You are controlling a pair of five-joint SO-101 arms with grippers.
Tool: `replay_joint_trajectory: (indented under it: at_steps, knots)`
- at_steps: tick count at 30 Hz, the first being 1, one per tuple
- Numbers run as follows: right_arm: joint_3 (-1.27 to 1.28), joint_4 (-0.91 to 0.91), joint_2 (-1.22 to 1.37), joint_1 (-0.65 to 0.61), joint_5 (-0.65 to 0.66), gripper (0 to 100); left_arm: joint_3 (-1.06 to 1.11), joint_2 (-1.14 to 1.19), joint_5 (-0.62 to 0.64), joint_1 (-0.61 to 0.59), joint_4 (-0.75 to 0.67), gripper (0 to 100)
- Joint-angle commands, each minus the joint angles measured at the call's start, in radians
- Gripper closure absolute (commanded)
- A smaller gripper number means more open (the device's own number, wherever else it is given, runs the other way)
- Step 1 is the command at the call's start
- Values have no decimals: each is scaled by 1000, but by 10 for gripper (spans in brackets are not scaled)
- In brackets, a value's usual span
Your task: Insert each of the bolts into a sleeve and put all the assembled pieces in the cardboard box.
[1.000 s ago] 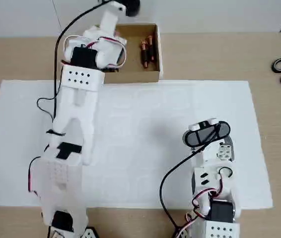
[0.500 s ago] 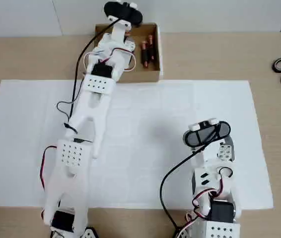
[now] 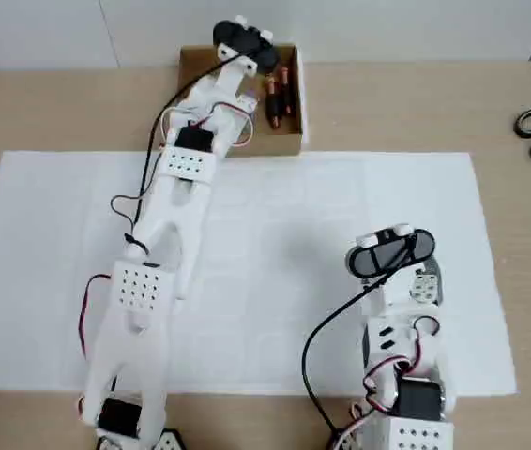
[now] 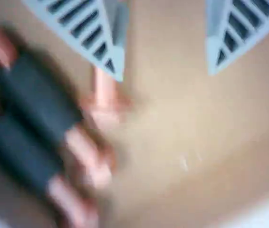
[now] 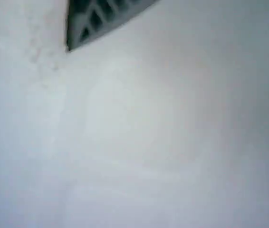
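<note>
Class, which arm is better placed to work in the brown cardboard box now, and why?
Left. The left gripper hangs open over the brown cardboard box, beside the copper-and-black assembled pieces; the right arm sits folded over the white paper sheet, well short of the box.

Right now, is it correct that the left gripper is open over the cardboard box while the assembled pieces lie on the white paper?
Not quite: the high view shows the assembled pieces lying inside the cardboard box, not on the white paper. The left gripper is indeed open over the box.
</note>
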Motion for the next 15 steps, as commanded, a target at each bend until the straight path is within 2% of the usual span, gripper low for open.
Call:
replay_joint_trajectory:
  at_steps: [1, 3, 8, 11, 12, 15]
  knots:
    - [5, -1, -16, -2, 3, 779, -125, -25, -5, -5, 40, 884]
    - [5, -1, -16, -2, 3, 779, -223, -25, -2, 2, 170, 884]
    - [5, -1, -16, -2, 3, 779, -545, -23, -2, 2, 743, 885]
    - [5, -1, -16, -4, 3, 779, -707, -25, -2, 0, 1033, 885]
    - [5, -1, -16, -5, 3, 779, -693, -28, 0, 5, 1097, 885]
    - [6, 1, -16, -51, 3, 779, -662, -68, 71, -8, 1112, 885]
